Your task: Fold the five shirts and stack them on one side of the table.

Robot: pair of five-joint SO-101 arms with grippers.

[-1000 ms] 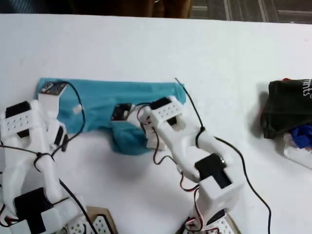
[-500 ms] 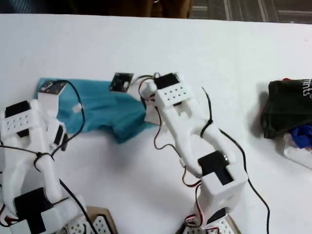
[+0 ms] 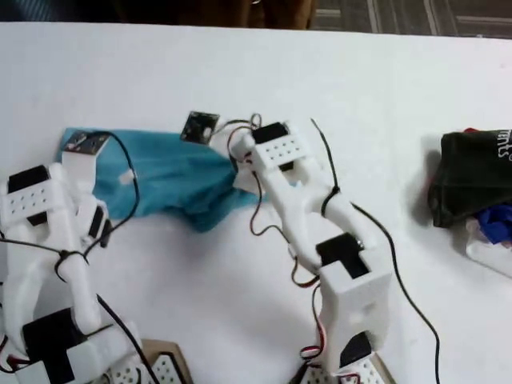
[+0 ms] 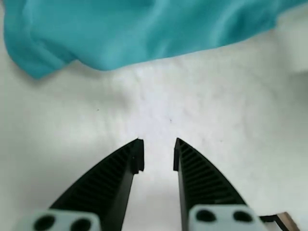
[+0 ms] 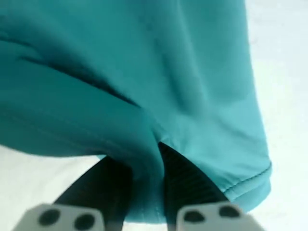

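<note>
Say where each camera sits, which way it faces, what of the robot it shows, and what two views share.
High view: above the table, looking down on the left arm, the right arm, the blue shirt and a dark clothes pile.
Left wrist view: on the left arm, looking past the open left gripper at table and shirt edge.
Right wrist view: on the right arm, over the right gripper, shut on the shirt.
Shared: all show the shirt.

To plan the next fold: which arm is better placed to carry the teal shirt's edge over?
Right: the right jaws are shut on a fold of the teal shirt. The left jaws stand open over bare table, holding nothing.
</note>
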